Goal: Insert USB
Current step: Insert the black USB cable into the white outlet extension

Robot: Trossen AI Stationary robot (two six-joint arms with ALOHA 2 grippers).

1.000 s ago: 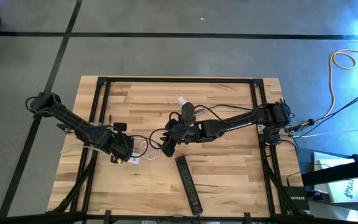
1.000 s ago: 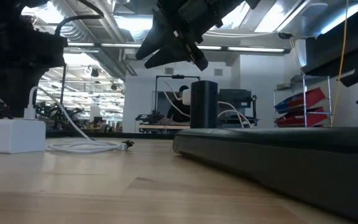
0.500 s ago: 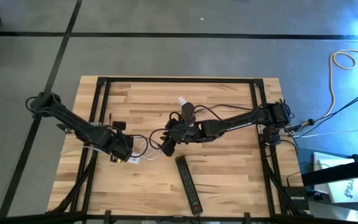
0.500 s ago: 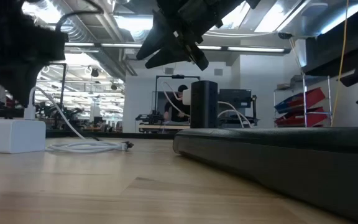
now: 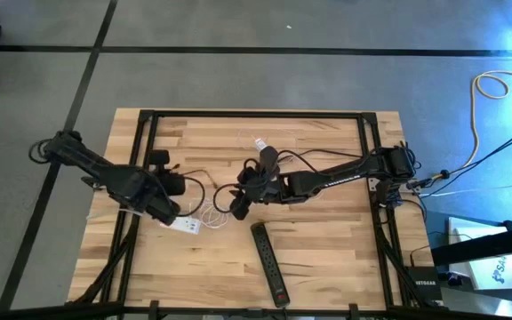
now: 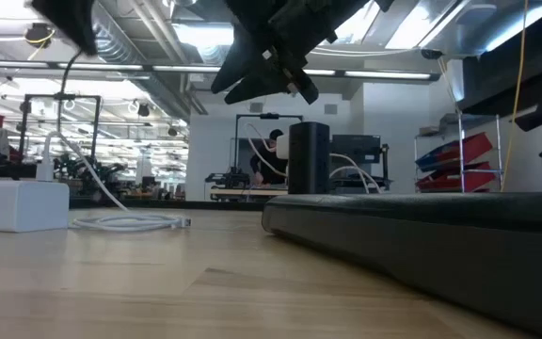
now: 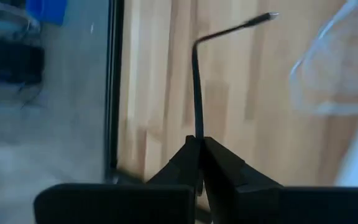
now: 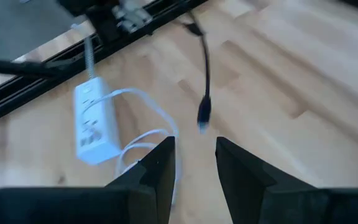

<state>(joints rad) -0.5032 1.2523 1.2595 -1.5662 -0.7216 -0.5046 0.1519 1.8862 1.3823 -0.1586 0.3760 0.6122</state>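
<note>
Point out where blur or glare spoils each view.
Left wrist view: motion-smeared, white cable a ghost. Right wrist view: soft, black cable tip fuzzy. Low view: black power strip out of focus up close, ceiling lights blown out. High view: blue glare at upper right.

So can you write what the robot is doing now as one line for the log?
left gripper: shut on black cable, lifted | right gripper: open, hovering mid-table | white charger block: on table | USB: not inserted

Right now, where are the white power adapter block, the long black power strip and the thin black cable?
white power adapter block [image 5: 182, 224], high view, middle of its top.
long black power strip [image 5: 270, 263], high view, middle of its body.
thin black cable [image 7: 196, 87], left wrist view, its straight stretch.
</note>
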